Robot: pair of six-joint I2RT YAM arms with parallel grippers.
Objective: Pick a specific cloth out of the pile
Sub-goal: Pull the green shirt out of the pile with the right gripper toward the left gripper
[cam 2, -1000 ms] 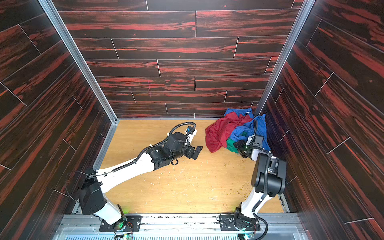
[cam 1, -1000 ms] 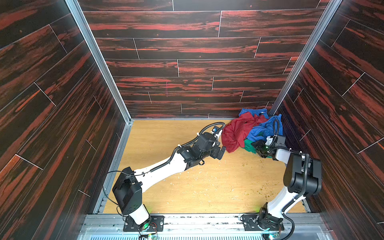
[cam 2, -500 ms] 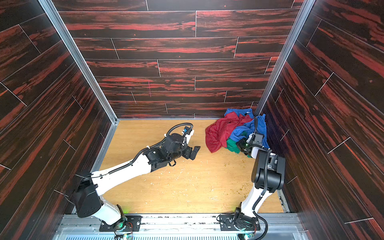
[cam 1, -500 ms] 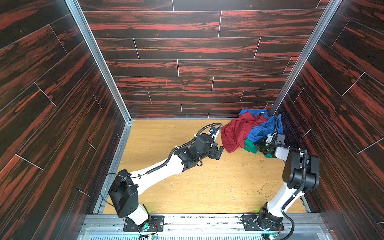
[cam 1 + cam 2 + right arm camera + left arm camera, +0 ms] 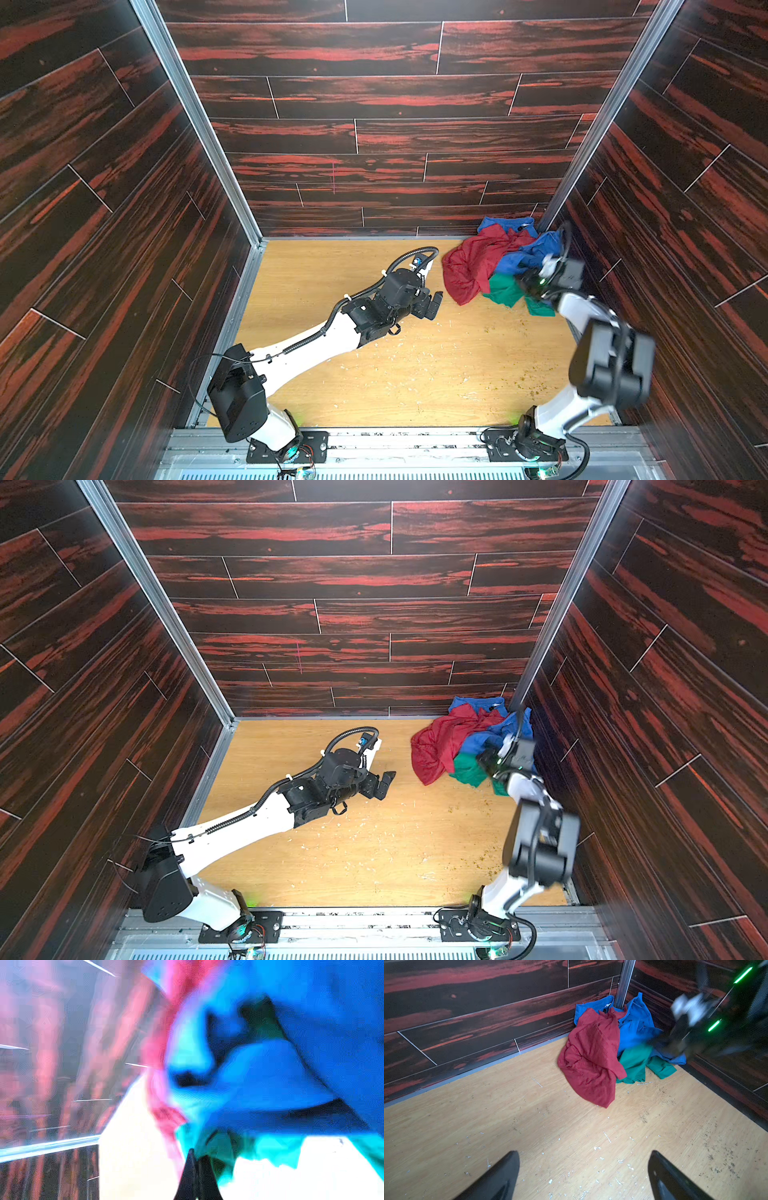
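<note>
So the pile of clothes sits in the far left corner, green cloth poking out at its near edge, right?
No, the pile is in the far right corner, as both top views show; the green cloth does poke out at its near edge.

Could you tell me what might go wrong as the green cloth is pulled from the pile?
1. The blue cloth lies over the green cloth, so a pull may drag it along.
2. The right gripper seems shut on only a thin fold of the green cloth, though the view is blurred. It may slip.
3. The red cloth overlaps it too, and the open left gripper is apart from the pile, holding nothing down.
</note>
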